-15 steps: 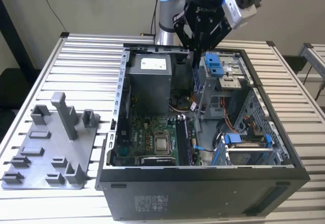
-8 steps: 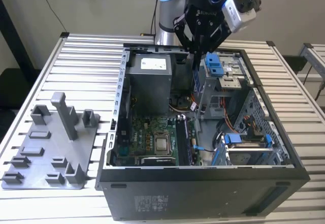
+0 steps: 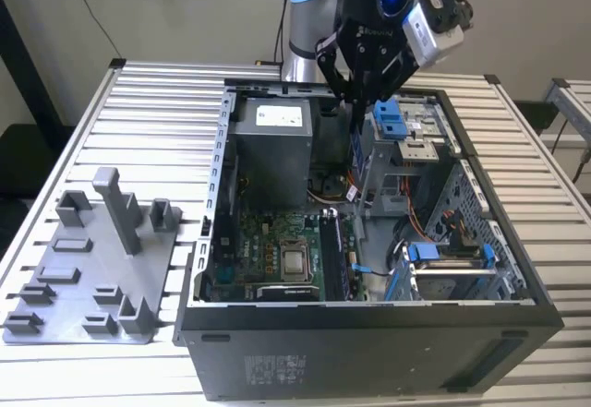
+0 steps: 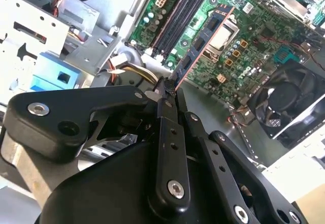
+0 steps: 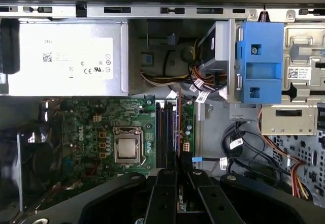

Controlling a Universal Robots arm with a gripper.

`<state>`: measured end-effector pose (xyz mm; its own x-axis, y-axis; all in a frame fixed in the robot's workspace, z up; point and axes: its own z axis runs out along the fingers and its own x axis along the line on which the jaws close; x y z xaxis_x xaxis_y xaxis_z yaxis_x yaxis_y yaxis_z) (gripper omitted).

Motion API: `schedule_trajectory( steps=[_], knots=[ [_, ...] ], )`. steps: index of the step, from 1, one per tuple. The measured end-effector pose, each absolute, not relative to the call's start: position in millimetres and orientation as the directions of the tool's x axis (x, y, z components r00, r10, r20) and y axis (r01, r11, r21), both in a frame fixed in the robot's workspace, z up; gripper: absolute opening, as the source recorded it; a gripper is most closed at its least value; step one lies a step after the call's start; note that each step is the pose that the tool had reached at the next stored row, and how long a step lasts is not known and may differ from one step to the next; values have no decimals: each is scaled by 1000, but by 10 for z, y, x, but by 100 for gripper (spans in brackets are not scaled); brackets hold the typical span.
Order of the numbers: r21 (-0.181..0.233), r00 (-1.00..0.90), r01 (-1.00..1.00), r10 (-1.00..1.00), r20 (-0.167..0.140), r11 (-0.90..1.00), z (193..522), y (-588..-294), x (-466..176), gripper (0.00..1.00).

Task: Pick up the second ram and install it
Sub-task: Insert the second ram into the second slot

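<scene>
Fingers (image 4: 166, 109) pinching the second ram (image 4: 203, 36) by its end above the memory slots (image 4: 179, 17), so you'll want it square over them.

On my feed I see a black tool (image 4: 167, 89), the second ram (image 4: 203, 38) dark with a reddish edge, a green motherboard (image 5: 76, 122) (dotted with orange parts), a bright blue bracket (image 5: 261, 61), a grey tray (image 3: 83, 287) and a pale ribbed surface (image 3: 157, 102).

Slim dark second ram (image 4: 202, 43), upright above motherboard (image 4: 264, 31)
</scene>
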<state>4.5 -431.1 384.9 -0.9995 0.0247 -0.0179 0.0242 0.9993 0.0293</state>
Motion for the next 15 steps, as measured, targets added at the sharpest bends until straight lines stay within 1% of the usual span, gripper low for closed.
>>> schedule_trajectory(
  steps=[15],
  knots=[
    [29, -1000, 24, 25, -18, 999, 3705, -4420, 56, 14]
  ],
)
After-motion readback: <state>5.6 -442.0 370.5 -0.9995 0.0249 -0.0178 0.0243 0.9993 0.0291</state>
